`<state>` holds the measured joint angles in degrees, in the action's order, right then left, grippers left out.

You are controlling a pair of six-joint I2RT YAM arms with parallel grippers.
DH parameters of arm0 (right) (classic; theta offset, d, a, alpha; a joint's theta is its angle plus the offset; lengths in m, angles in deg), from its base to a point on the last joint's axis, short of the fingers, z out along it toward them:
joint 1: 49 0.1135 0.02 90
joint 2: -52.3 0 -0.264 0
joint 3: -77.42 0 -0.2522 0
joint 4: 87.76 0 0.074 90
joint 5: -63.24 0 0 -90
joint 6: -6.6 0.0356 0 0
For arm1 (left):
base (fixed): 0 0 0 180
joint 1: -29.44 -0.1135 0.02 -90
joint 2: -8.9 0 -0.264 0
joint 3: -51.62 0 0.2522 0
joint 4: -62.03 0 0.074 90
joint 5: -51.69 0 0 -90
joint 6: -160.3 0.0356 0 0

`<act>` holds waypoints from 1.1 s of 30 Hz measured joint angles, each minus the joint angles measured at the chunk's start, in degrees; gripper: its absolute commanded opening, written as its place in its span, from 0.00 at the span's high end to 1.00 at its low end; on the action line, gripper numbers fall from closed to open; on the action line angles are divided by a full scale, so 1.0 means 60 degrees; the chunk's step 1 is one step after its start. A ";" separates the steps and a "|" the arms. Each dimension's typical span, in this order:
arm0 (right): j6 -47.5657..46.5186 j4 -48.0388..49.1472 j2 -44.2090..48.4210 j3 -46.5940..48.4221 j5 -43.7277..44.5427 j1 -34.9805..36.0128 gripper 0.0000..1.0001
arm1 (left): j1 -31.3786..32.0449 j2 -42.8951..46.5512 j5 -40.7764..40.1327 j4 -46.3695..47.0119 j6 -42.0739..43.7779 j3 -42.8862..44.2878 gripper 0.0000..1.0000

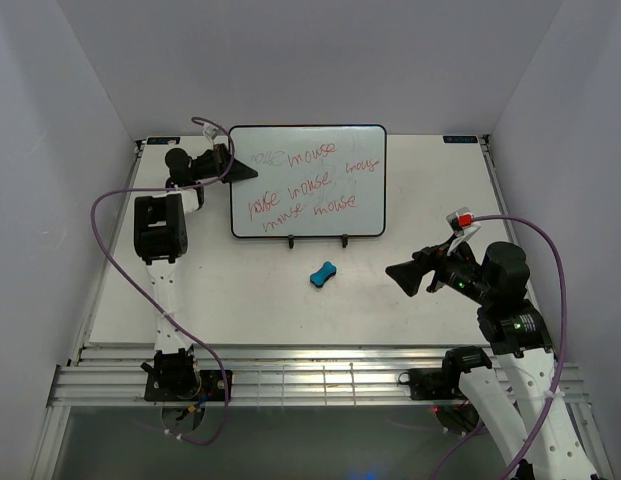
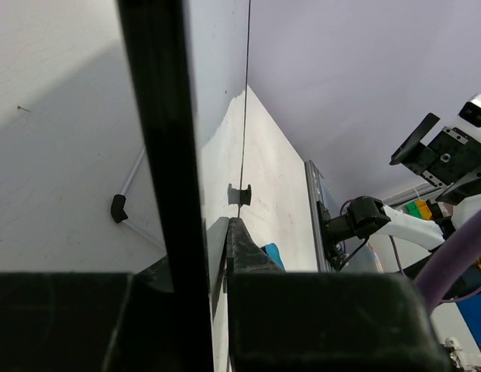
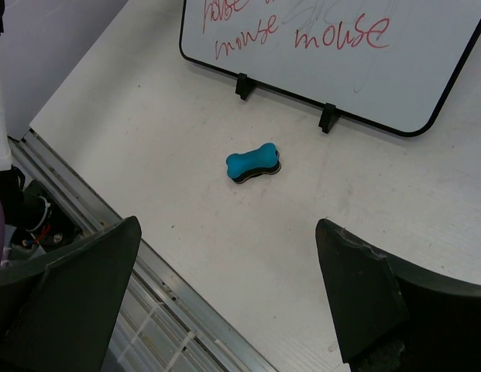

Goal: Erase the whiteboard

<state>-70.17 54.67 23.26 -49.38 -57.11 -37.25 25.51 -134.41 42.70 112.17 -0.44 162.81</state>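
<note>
The whiteboard [image 1: 308,180] stands upright on a black wire stand [image 1: 292,240] at the back of the table, with red handwritten words such as "mouse" across it. My left gripper [image 1: 240,170] is shut on its left edge. In the left wrist view the board's black rim [image 2: 159,155] runs between my fingers [image 2: 240,248]. The blue bone-shaped eraser [image 1: 323,272] lies on the table in front of the board. My right gripper [image 1: 408,277] is open and empty, right of the eraser. The right wrist view shows the eraser [image 3: 254,163] ahead of the open jaws and the board [image 3: 341,70] beyond.
White walls close in the table on three sides. A metal rail frame [image 1: 320,375] runs along the near edge, also in the right wrist view [image 3: 147,302]. The stand's two feet [image 3: 328,118] stick out in front of the board.
</note>
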 measured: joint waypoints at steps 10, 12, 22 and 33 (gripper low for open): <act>0.0004 0.0000 0.0033 0.0000 0.0109 0.0000 0.01 | 0.0033 -0.0029 -0.0080 0.0510 -0.0514 0.0248 1.00; 0.0007 0.0000 0.0033 0.0000 0.0149 0.0000 0.01 | 0.0044 0.0109 -0.0182 0.0393 -0.0452 0.0248 1.00; 0.0044 0.0004 0.0120 0.0000 0.0331 0.0000 0.01 | 0.0277 0.1206 -0.0863 0.0280 -0.0226 0.0262 1.00; 0.0055 0.0004 0.0222 0.0000 0.0561 0.0000 0.01 | 0.0554 0.1486 -0.1457 -0.0725 -0.0047 0.0681 1.00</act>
<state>-69.84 54.69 24.59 -49.38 -53.74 -37.25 28.84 -125.49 33.96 107.82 -0.72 166.90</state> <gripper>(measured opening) 0.987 0.184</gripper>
